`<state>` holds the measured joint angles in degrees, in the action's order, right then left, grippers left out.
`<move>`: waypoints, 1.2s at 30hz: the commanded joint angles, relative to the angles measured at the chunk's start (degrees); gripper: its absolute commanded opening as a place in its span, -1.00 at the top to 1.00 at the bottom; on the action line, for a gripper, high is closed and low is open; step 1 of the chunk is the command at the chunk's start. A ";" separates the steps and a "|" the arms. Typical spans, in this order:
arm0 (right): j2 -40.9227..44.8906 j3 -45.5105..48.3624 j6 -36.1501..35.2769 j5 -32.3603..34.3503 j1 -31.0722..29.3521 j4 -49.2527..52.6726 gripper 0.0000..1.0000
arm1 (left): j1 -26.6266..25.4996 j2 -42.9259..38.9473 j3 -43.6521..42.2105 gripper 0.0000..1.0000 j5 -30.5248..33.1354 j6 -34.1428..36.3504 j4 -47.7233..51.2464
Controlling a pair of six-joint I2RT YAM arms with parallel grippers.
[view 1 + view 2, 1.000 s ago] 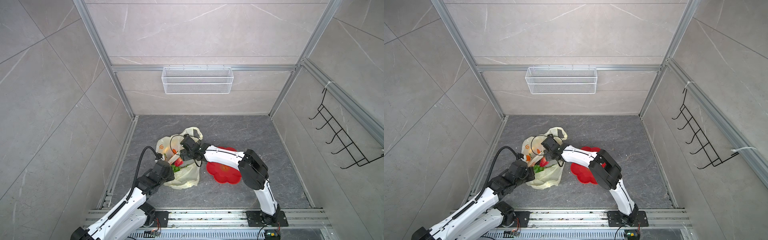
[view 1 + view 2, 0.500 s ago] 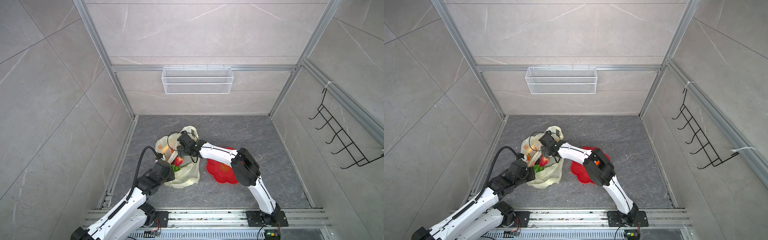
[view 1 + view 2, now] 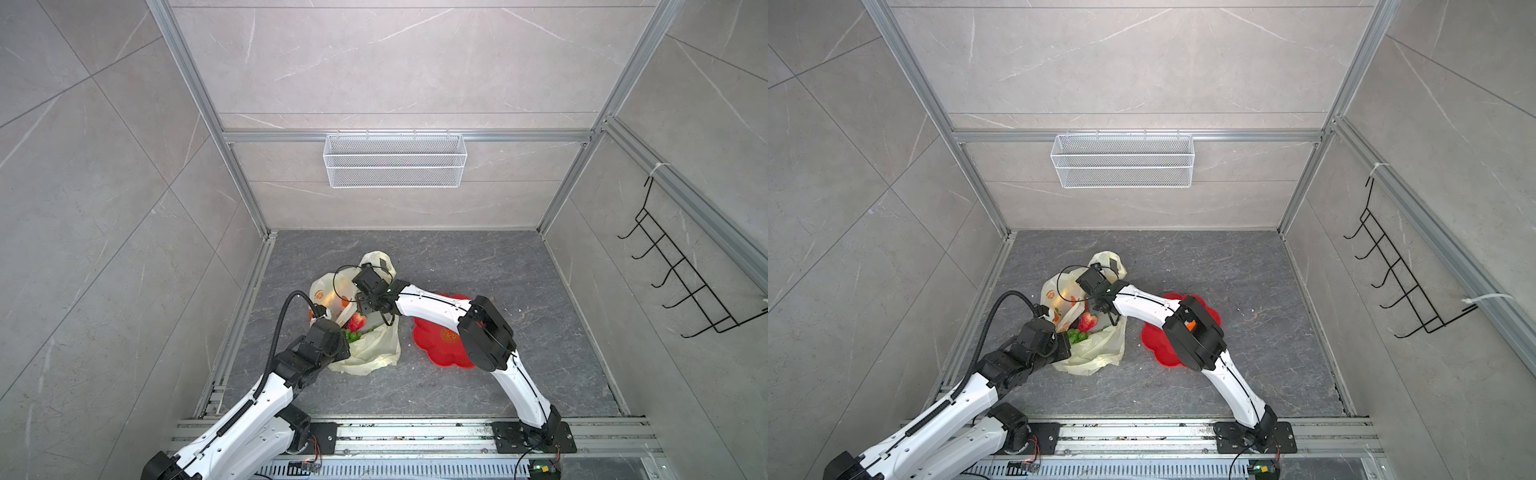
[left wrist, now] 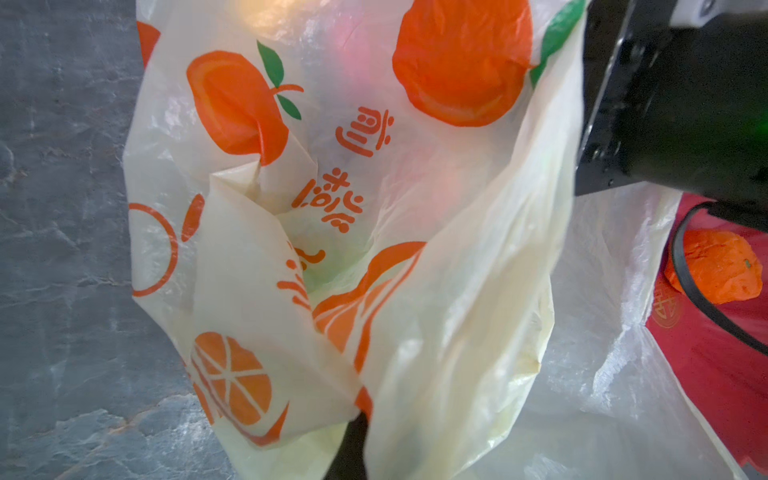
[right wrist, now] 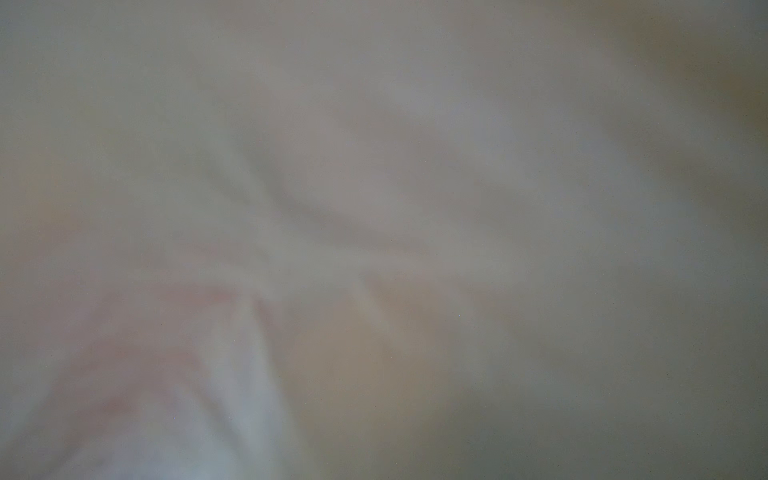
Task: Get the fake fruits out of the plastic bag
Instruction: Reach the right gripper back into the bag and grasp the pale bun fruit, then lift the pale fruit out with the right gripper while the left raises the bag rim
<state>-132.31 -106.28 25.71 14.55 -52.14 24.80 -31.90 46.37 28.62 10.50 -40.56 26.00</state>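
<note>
Left end effector [image 4: 350, 438] pinches plastic bag [image 3: 374, 351]; right end effector [image 3: 360, 307] unclear; strawberry [image 3: 356, 322], grapes [image 3: 352, 336] inside.

The cream-yellow plastic bag [image 3: 376, 353], printed with orange fruit and red writing, lay crumpled on the counter [image 3: 457, 257], its mouth open. Inside it, a red strawberry [image 3: 356, 322] sat beside a green grape bunch [image 3: 353, 336]. An orange [image 4: 715, 272] lay outside, near the bag.

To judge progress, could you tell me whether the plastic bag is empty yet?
Not empty: in both top views a red strawberry and green grapes show inside the bag through its open mouth.
</note>
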 commanded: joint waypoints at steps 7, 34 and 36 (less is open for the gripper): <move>12.30 13.65 -1.84 -0.53 -2.88 -7.16 -0.07 | -0.18 2.40 12.47 -0.43 -0.55 6.44 9.51; 18.53 23.56 0.06 0.29 -2.94 -13.21 -0.04 | 4.10 37.34 34.45 -0.33 13.92 9.91 15.75; 20.26 26.10 0.29 -0.48 -2.89 -15.01 -0.04 | 4.80 34.77 32.48 -0.06 13.61 9.23 12.48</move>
<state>-116.31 -82.98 24.88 14.33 -54.74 12.86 -28.40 83.79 62.13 22.00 -28.80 42.96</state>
